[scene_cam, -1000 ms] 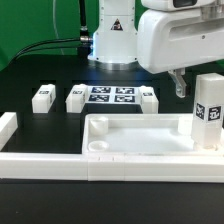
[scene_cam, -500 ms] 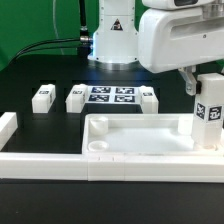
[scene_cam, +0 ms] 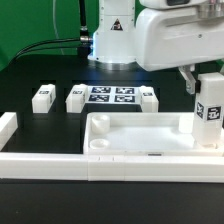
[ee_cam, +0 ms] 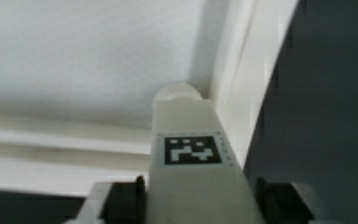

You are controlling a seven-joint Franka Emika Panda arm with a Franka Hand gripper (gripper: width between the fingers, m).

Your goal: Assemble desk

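The white tabletop tray (scene_cam: pixel 135 119) lies at the front of the exterior view with its open side up. A white tagged leg (scene_cam: pixel 209 108) stands upright at its corner on the exterior view's right. My gripper (scene_cam: pixel 203 87) is over the leg's top. One finger (scene_cam: pixel 190 81) shows beside the leg; the other is hidden behind it. In the wrist view the leg (ee_cam: pixel 195 130) runs out between my gripper's (ee_cam: pixel 197 198) dark pads down to the tray's corner (ee_cam: pixel 247 60). The pads press its sides. Three more legs (scene_cam: pixel 42 97), (scene_cam: pixel 76 98), (scene_cam: pixel 148 98) lie behind the tray.
The marker board (scene_cam: pixel 110 97) lies between the loose legs. A long white border rail (scene_cam: pixel 40 162) runs along the front and turns up at the exterior view's left (scene_cam: pixel 8 125). The arm's base (scene_cam: pixel 115 40) stands at the back, in front of a green backdrop.
The visible finger has moved toward the exterior view's right and now sits against the upright leg. The leg has turned a little and the tray has shifted slightly.
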